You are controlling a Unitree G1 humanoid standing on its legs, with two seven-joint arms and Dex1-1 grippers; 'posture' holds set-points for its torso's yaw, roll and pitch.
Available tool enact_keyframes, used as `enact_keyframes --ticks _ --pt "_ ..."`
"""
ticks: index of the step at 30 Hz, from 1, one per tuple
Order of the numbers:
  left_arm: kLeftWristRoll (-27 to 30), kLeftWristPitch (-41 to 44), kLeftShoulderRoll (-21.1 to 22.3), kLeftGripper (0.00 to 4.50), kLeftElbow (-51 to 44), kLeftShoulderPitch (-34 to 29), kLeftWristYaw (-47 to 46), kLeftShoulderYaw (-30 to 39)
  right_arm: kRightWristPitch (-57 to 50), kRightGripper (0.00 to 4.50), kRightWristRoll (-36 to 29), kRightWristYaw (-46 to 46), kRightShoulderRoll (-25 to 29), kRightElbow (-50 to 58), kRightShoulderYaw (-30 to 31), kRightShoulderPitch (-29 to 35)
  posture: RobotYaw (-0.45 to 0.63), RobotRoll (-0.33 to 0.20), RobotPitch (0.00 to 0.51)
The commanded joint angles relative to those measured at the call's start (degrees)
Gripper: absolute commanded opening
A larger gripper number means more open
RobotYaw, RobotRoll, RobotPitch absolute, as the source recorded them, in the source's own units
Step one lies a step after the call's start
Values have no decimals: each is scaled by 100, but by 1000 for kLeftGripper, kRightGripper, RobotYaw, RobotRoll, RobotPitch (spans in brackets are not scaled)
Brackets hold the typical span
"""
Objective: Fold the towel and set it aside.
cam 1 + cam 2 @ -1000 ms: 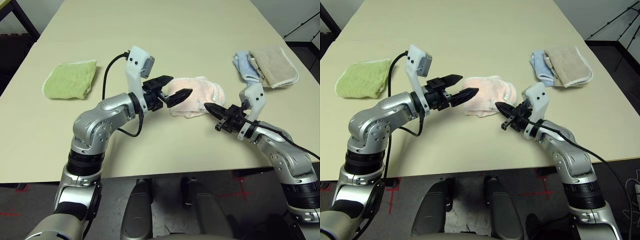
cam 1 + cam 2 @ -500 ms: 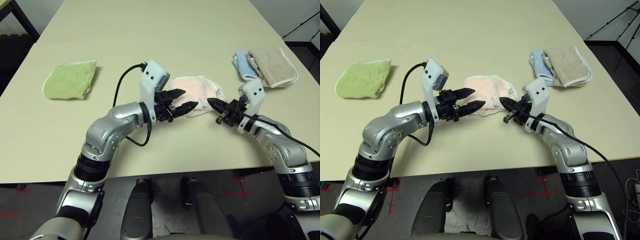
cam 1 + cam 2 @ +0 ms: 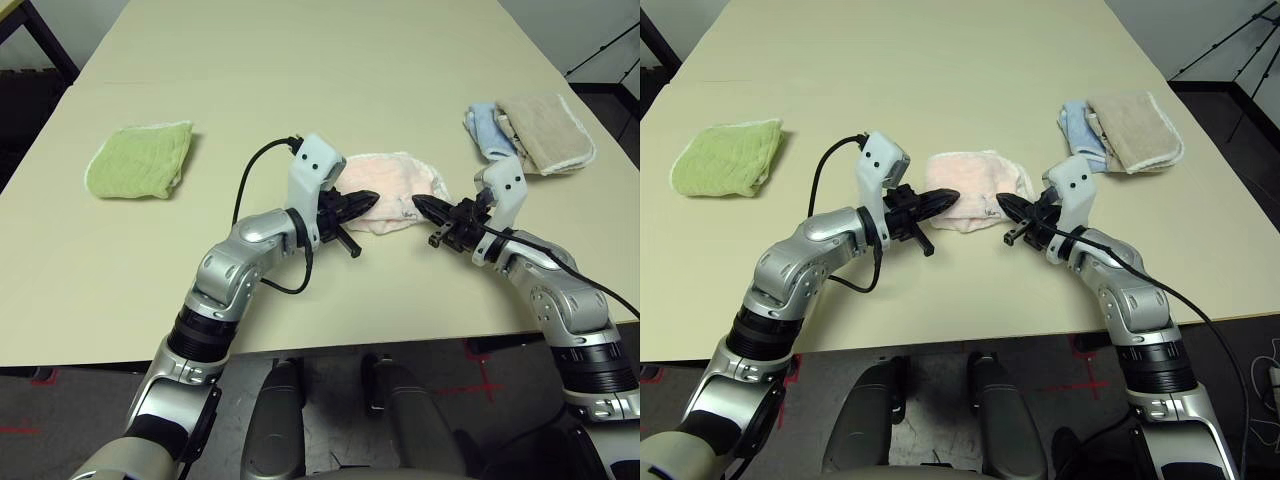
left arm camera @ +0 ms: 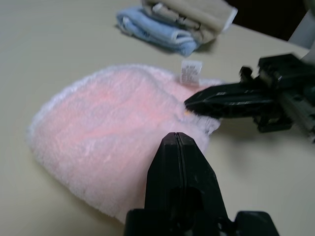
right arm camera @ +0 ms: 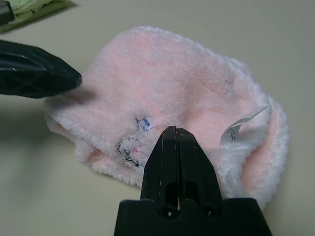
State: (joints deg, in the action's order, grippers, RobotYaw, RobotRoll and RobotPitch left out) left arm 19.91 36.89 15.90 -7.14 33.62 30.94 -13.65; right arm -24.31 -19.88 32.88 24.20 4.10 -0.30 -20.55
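The pale pink towel [image 3: 396, 183] lies folded in a rounded bundle at the middle of the table, with a white tag [image 4: 190, 72] and a small dark logo [image 5: 131, 145] near its front edge. My left gripper [image 3: 368, 199] is shut, its tips over the towel's front left edge, and no cloth shows between the fingers [image 4: 178, 147]. From the right, my right gripper [image 3: 420, 207] points at the towel's front right edge. It is shut too, with nothing between its fingers [image 5: 170, 147]. The two tips face each other a short way apart.
A light green folded cloth [image 3: 140, 160] lies at the far left of the table [image 3: 330, 60]. A blue folded cloth [image 3: 487, 132] and a beige one [image 3: 545, 130] lie side by side at the back right. The left arm's black cable [image 3: 250, 180] loops above the table.
My left gripper has closed from wide open and moved down over the towel's front left edge. My right gripper moved up to the towel's front right edge and stayed shut.
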Motion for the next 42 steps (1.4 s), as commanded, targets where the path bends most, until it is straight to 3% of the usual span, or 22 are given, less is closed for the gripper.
enact_keyframes --ticks 1,14,42 --pt "-234 -168 -18 42 155 -66 135 -216 67 0 120 -1 4 -181 -22 -42 106 0 194" --pt "-661 -279 235 42 278 -284 318 -232 -193 0 268 -3 -91 -413 156 -122 113 0 189" --pt "-750 -18 243 42 -87 -608 456 -379 -19 0 579 79 -141 -818 228 -331 131 0 170"
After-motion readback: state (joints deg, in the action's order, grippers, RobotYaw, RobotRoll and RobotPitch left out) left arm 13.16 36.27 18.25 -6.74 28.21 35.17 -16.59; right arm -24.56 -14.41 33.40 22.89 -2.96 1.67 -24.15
